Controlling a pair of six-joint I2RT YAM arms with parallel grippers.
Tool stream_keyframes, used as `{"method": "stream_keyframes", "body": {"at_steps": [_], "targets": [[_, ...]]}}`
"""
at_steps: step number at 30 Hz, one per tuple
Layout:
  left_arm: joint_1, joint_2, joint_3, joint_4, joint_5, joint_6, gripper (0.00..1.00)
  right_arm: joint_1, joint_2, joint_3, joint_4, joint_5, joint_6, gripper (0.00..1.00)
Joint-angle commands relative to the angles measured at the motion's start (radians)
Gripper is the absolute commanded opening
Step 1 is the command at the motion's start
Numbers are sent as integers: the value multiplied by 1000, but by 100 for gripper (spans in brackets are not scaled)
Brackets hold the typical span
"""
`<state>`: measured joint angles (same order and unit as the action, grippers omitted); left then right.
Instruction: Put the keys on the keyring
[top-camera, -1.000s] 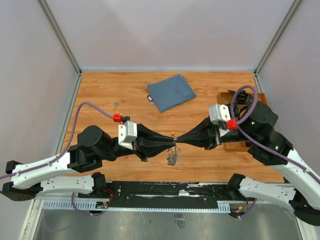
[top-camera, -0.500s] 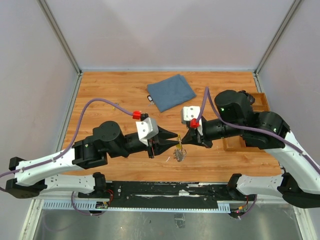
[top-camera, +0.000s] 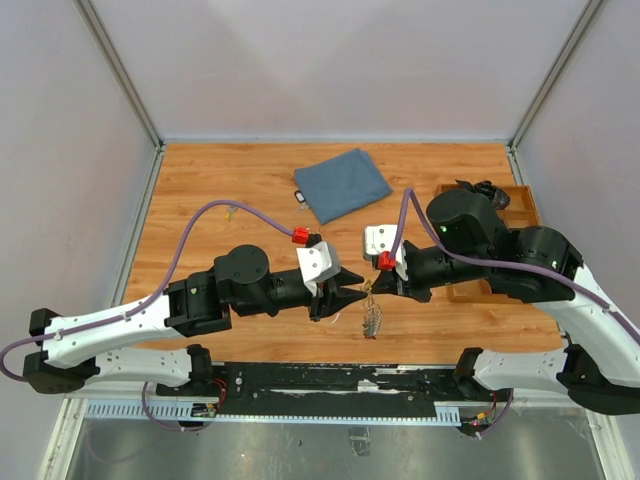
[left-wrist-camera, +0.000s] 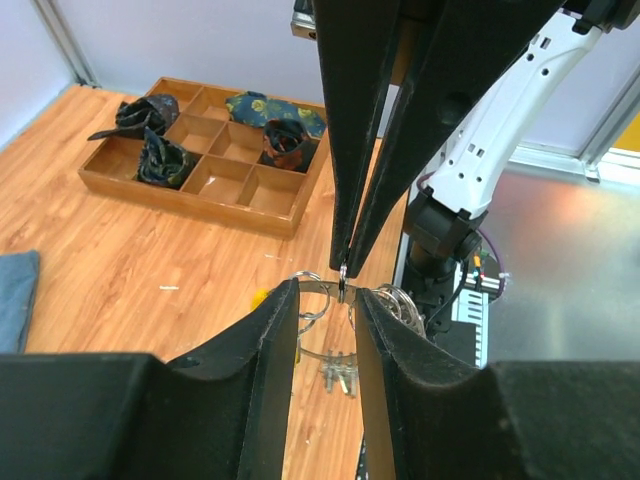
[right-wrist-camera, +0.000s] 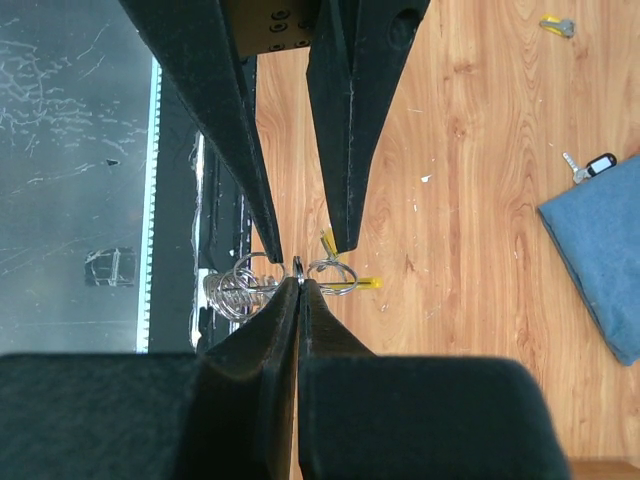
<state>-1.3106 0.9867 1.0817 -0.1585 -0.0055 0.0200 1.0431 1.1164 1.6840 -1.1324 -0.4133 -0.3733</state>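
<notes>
Since a second ago my left gripper (top-camera: 350, 293) has parted its jaws, and both grippers have come down a little above the wooden table (top-camera: 220, 180); bare planks lie open behind. My right gripper (top-camera: 371, 287) pinches the thin coiled wire keyring (right-wrist-camera: 335, 272) aloft, with the keys (top-camera: 373, 322) dangling beneath. Both forearms reach level, tips nearly meeting.

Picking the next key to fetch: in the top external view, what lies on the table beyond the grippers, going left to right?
small loose key → black-tagged key → blue cloth → wooden tray
</notes>
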Motion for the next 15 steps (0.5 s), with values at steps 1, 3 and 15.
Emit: {"method": "stream_keyframes", "body": {"at_steps": [1, 3, 15], "targets": [[0, -1, -13, 46, 23, -15, 35, 26, -25, 19, 34, -7, -18, 0], [1, 2, -12, 46, 22, -16, 33, 27, -25, 18, 37, -14, -18, 0], [1, 23, -2, 58, 32, -13, 26, 32, -34, -5, 70, -38, -19, 0]]}}
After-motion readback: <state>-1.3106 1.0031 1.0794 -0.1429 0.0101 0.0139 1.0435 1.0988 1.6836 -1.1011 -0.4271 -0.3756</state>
